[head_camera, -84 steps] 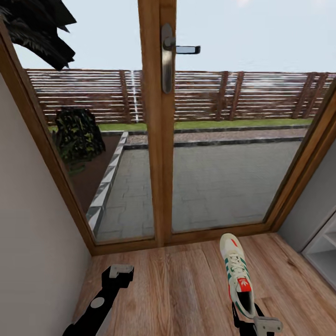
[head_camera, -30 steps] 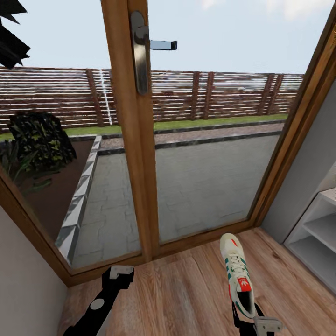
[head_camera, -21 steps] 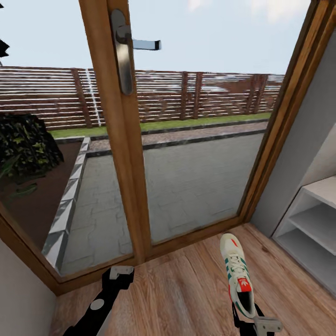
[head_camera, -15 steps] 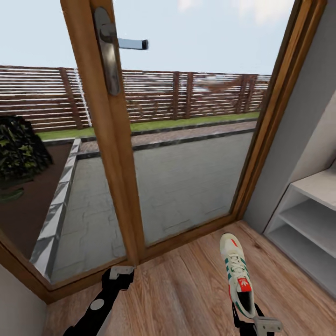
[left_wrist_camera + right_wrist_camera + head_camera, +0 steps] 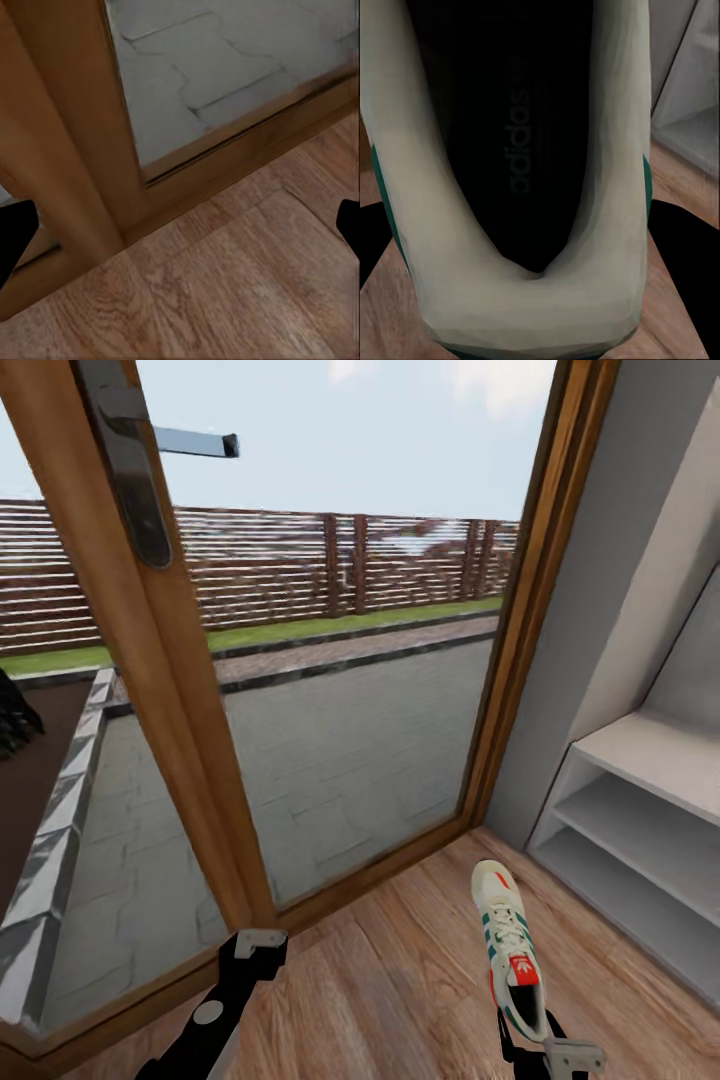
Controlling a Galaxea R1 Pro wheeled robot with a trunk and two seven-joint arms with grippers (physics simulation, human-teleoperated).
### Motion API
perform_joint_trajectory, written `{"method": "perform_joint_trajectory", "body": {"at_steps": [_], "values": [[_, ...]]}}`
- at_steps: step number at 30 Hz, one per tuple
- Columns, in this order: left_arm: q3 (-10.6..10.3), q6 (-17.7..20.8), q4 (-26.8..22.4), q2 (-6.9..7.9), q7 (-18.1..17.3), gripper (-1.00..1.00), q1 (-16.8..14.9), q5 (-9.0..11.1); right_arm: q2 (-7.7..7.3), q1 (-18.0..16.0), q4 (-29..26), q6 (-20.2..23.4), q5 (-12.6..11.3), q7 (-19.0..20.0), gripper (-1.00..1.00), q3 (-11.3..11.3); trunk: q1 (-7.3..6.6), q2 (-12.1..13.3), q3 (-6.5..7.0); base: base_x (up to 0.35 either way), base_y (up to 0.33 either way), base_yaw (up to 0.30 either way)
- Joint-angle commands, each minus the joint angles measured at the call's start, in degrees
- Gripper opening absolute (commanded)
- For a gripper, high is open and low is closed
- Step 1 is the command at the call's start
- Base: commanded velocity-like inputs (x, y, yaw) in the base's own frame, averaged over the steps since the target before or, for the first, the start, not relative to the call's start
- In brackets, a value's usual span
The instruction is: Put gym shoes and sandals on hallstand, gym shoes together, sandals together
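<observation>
Wood-plank corridor floor (image 5: 400,980) meets glazed door (image 5: 340,690) (hallstand (image 5: 640,830) rightward).

My head view swings to the right, so the wooden door frame (image 5: 150,690) and its handle (image 5: 190,442) slide toward the left edge. The dark garden shrub slips almost out of sight. More of the light-grey hallstand (image 5: 640,815) comes into view on my right.

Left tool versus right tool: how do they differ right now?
The left tool is empty, its fingers spread wide over bare wood floor; the right tool is shut on a white sneaker at its heel. The left sits nearer the glass door, the right nearer the grey shoe rack. Both are black and held low.
</observation>
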Motion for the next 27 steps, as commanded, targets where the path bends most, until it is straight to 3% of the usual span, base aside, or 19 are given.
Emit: {"method": "perform_joint_trajectory", "body": {"at_steps": [1,27], "values": [[-0.2,-0.2,0.0,0.03,0.3,1.00,0.0,0.0,-0.01,0.0,0.0,-0.1,-0.2,0.0,-1.00,0.2,-0.01,0.0,-0.05,0.003,0.000,-0.266],[-0.2,-0.2,-0.1,0.03,0.4,1.00,0.0,0.0,-0.02,0.0,0.0,-0.2,-0.2,0.0,-1.00,0.2,-0.01,0.0,-0.05,0.058,0.006,-0.266]]}}
